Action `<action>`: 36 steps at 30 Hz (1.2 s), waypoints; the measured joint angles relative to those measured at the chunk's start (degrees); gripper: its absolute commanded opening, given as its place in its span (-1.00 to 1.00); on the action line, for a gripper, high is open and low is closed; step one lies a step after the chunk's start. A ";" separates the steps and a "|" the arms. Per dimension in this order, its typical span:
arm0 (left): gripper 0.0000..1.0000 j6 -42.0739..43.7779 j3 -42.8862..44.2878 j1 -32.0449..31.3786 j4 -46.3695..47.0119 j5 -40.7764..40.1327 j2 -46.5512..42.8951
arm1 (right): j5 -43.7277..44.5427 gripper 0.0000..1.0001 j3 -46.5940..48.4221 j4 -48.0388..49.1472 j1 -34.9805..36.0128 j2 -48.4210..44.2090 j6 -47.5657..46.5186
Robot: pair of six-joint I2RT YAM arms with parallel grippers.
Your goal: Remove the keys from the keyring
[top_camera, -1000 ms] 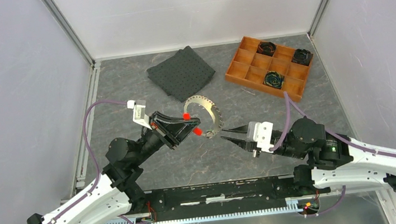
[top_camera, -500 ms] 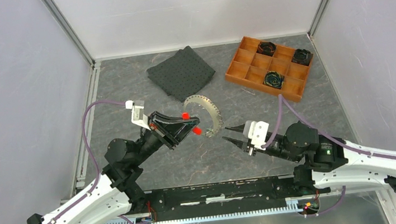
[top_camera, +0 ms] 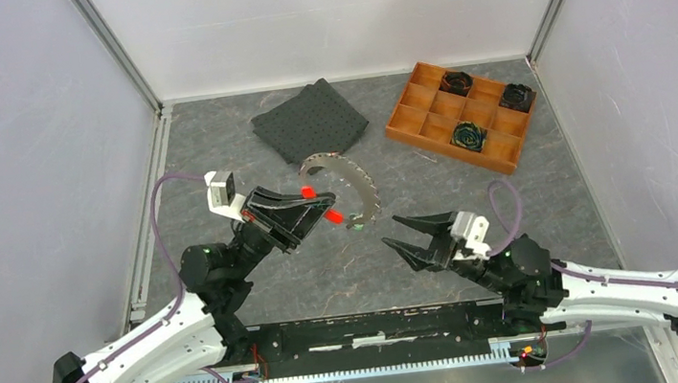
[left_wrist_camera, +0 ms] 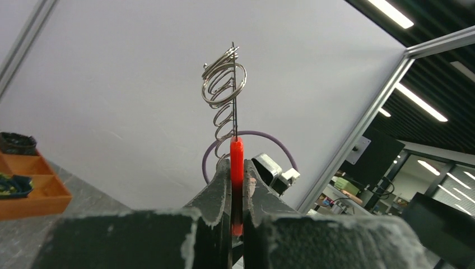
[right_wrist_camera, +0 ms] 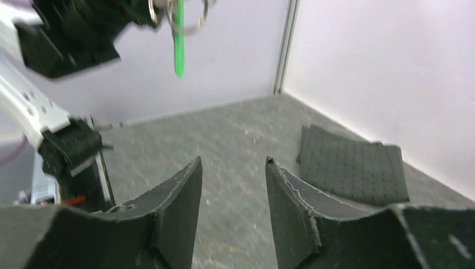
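My left gripper (top_camera: 318,207) is shut on the red key (top_camera: 331,217) and holds it off the table. The left wrist view shows that red key (left_wrist_camera: 237,159) edge-on between the jaws of the left gripper (left_wrist_camera: 236,163), and the keyring (left_wrist_camera: 224,89) rises above it as a run of thin metal loops. From above, the keyring (top_camera: 369,188) curves out to the right of the gripper. The green key (right_wrist_camera: 178,39) hangs from it, seen as a small speck (top_camera: 356,226) in the top view. My right gripper (top_camera: 390,229) is open and empty, just right of and below the green key; its wrist view shows the gripper (right_wrist_camera: 233,161) with only floor between the fingers.
An orange compartment tray (top_camera: 424,129) at the back right holds black gear-like pieces (top_camera: 467,136). A dark dotted mat (top_camera: 310,122) lies at the back centre and shows as the mat (right_wrist_camera: 353,162) in the right wrist view. White walls and metal posts enclose the grey table.
The right gripper has opened wider and moved lower. The left gripper has risen slightly and turned with the red key, and the ring has moved with it.
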 measured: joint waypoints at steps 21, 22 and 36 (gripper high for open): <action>-0.96 -2.99 0.04 -0.02 10.45 2.86 4.50 | -7.52 -0.05 3.02 27.76 0.00 14.86 2.89; -0.96 -3.21 0.04 -0.02 10.58 2.84 4.52 | -7.54 -0.07 3.13 28.35 0.00 15.52 2.80; -0.96 -3.39 0.04 -0.02 11.47 2.89 4.61 | -7.28 -0.51 3.87 35.28 0.00 22.05 2.23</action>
